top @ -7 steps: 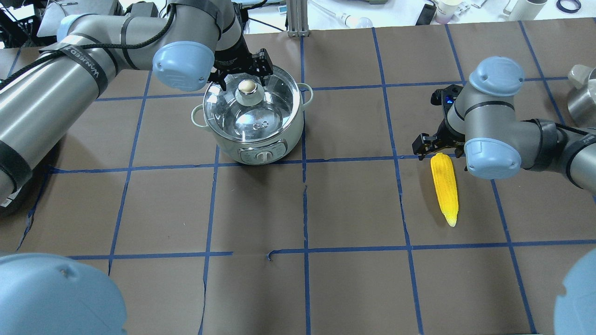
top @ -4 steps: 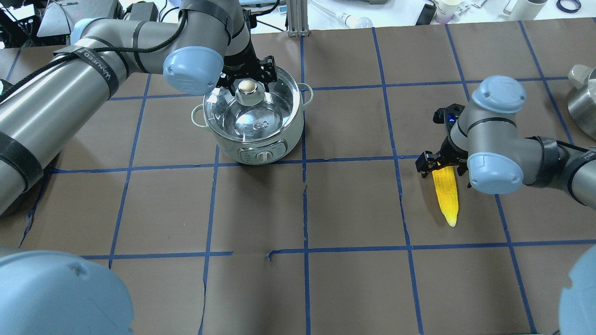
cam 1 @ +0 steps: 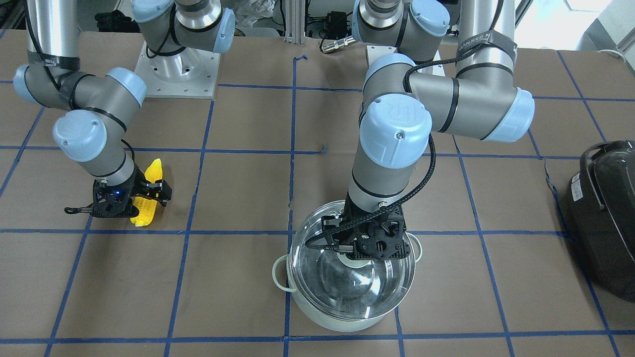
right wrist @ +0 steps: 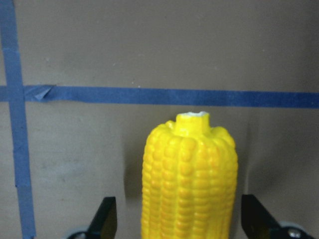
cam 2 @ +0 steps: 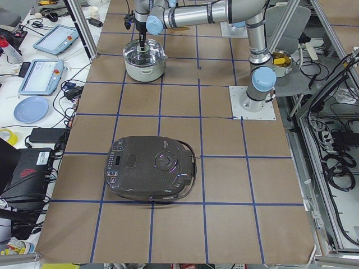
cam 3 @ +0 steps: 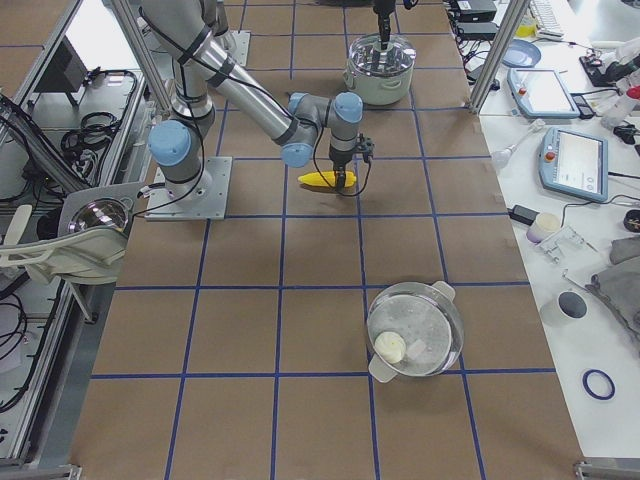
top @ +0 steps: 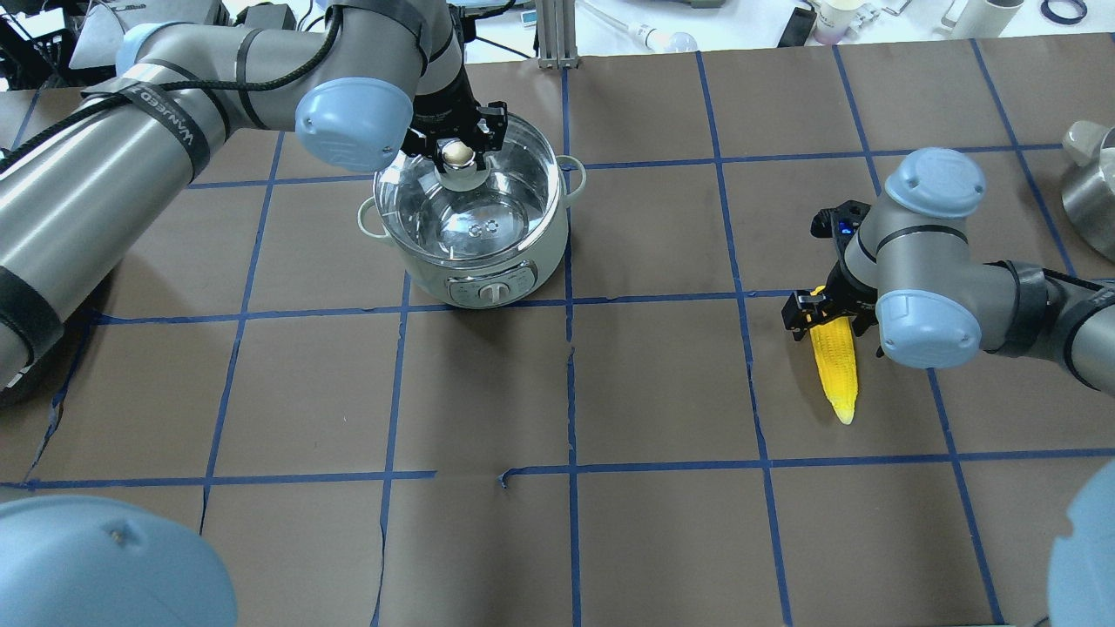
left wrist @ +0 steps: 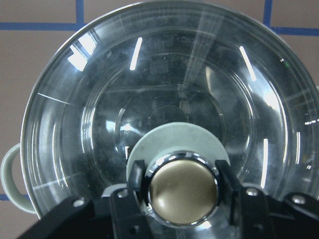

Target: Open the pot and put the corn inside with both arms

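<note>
The pot (top: 488, 261), mint-white with a dial on its front, stands at the table's back left under its glass lid (top: 470, 209). My left gripper (top: 459, 144) is shut on the lid's metallic knob (left wrist: 182, 191), one finger pressed to each side. The lid looks slightly raised and shifted toward the back. The corn (top: 836, 370) lies flat at the right, tip toward the robot. My right gripper (top: 827, 313) is open and straddles the cob's thick end (right wrist: 189, 179), with a gap on both sides.
A large black appliance (cam 1: 603, 213) sits at the table's left end. An open steel pot (cam 3: 415, 328) stands at the right end. Blue tape lines grid the brown surface.
My left gripper shut on the knob, and the lid shifted a little backward. My right gripper moved over the corn's thick end and lowered around it.
</note>
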